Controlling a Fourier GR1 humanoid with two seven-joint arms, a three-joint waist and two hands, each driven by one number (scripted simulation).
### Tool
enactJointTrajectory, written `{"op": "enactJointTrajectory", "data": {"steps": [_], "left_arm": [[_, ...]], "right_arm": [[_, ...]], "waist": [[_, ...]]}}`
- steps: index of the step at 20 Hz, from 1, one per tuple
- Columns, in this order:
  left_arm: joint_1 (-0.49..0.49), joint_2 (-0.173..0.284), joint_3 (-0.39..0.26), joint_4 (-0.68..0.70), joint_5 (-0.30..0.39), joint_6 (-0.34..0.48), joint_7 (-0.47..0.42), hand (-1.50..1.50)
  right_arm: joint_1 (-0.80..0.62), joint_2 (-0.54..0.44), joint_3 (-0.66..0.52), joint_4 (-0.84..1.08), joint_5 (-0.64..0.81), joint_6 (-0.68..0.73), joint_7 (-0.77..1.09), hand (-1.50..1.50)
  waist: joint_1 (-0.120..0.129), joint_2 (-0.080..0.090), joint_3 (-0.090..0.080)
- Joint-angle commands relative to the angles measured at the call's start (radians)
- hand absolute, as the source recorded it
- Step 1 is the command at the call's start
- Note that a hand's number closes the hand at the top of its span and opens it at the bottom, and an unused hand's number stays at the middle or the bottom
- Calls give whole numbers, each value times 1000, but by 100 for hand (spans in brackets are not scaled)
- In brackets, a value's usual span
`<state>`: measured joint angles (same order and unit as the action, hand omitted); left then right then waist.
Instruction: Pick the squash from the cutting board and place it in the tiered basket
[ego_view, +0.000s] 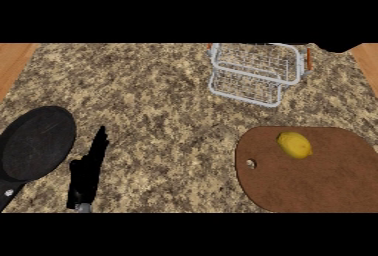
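Head view: yellow squash (294, 145) on cutting board (310, 180)

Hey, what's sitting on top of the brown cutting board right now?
Only the yellow squash lies on the cutting board, near its far edge. The rest of the board's top shows bare, apart from a small hole by its left edge. Nothing covers it.

Bare counter (162, 100) between my left hand (87, 172) and cutting board (310, 172). Basket (255, 75) wire walls block the far side; top looks open, I think.
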<state>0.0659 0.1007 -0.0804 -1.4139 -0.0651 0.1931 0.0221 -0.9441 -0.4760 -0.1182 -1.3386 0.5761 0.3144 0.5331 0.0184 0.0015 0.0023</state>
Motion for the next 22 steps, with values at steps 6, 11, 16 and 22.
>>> {"op": "enactJointTrajectory", "data": {"steps": [6, 11, 16, 22], "left_arm": [[11, 1, 17, -5, 12, -20, 11, 0], [40, 32, 29, -19, 21, -56, 12, 0], [19, 20, 28, 15, 14, -47, 0, 0], [24, 0, 19, -1, 5, -30, -4, 0]], "right_arm": [[-78, 104, 80, 260, 141, -140, -54, 150], [-70, 161, 73, 417, 176, -266, -149, 150], [-139, 219, -100, 537, 6, -289, -132, -150], [-103, 231, -217, 584, -124, -351, -290, -150]], "waist": [[-3, 1, -3], [1, 2, -2], [13, 8, -2], [5, 6, -1]]}}
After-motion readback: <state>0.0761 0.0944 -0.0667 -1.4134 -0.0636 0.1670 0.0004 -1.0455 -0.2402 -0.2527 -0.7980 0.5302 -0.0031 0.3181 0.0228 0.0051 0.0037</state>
